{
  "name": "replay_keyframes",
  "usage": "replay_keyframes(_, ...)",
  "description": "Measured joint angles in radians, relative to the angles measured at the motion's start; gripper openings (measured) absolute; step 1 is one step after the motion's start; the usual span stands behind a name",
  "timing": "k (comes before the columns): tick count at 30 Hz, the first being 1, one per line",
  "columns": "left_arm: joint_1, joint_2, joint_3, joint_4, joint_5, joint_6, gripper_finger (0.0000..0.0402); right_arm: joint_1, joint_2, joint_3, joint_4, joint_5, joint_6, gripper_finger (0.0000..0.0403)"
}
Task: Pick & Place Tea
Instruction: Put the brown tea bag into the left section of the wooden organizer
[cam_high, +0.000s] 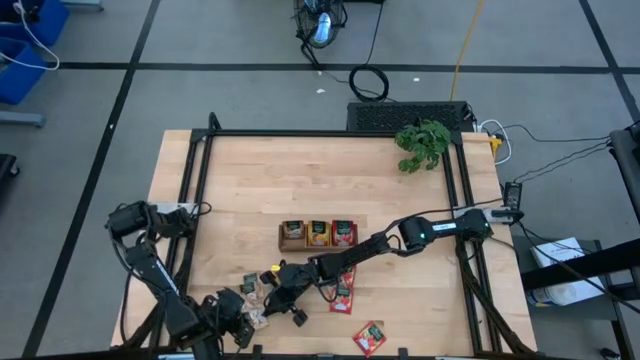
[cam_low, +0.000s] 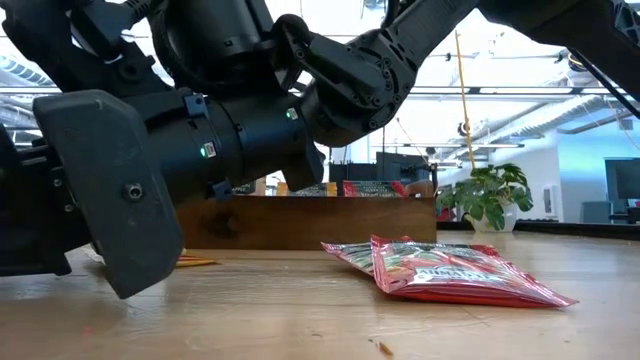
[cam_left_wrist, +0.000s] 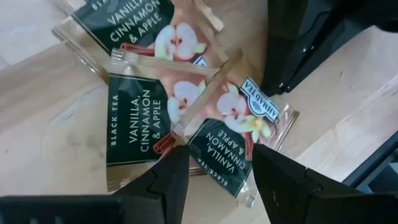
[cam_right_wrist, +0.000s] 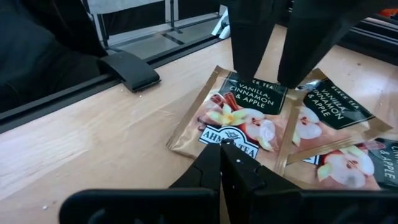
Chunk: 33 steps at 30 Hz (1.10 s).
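Nearest to us, our open left gripper (cam_left_wrist: 214, 171) straddled a dark green sachet (cam_left_wrist: 227, 149) lying loose before the tray (cam_high: 318, 234), our shut right gripper (cam_right_wrist: 222, 165) alongside. Farther off, red sachets (cam_high: 344, 291) lay unpicked, while the tray looked only partly stocked, so we judged most work remained.

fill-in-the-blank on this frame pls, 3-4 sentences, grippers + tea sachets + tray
1. The left gripper hangs with its fingers ____ over a dark green sachet.
2. The right gripper is ____, its tips at the same sachet's edge.
3. The sachets under both grippers read "Vanilla, Cinnamon & ____".
4. The brown tray has ____ compartments, each holding tea.

Missing words: open; shut; Apple; three
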Motion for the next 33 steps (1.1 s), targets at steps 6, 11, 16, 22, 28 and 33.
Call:
replay_keyframes(6, -0.020, 0.002, -0.005, 0.004, 0.068, -0.075, 0.0177, 0.000, 0.000, 0.000, -0.005, 0.000, 0.018, 0.0000)
replay_keyframes(11, -0.050, 0.026, -0.005, 0.047, 0.031, -0.172, 0.0177, 0.000, 0.000, 0.000, -0.006, 0.000, 0.018, 0.0000)
replay_keyframes(16, -0.035, 0.060, -0.003, 0.099, 0.003, -0.177, 0.0177, 0.000, 0.000, 0.000, -0.007, -0.001, 0.017, 0.0000)
replay_keyframes(22, -0.042, 0.060, -0.006, 0.123, -0.056, -0.176, 0.0177, 0.000, 0.000, 0.000, -0.007, -0.001, 0.015, 0.0000)
replay_keyframes(28, -0.035, 0.060, -0.006, 0.105, -0.067, -0.170, 0.0175, 0.000, 0.000, 0.000, -0.007, 0.000, 0.001, 0.0000)
replay_keyframes(33, -0.035, 0.060, -0.006, 0.097, -0.097, -0.140, 0.0119, 0.000, 0.000, 0.000, -0.008, 0.000, -0.001, 0.0000)
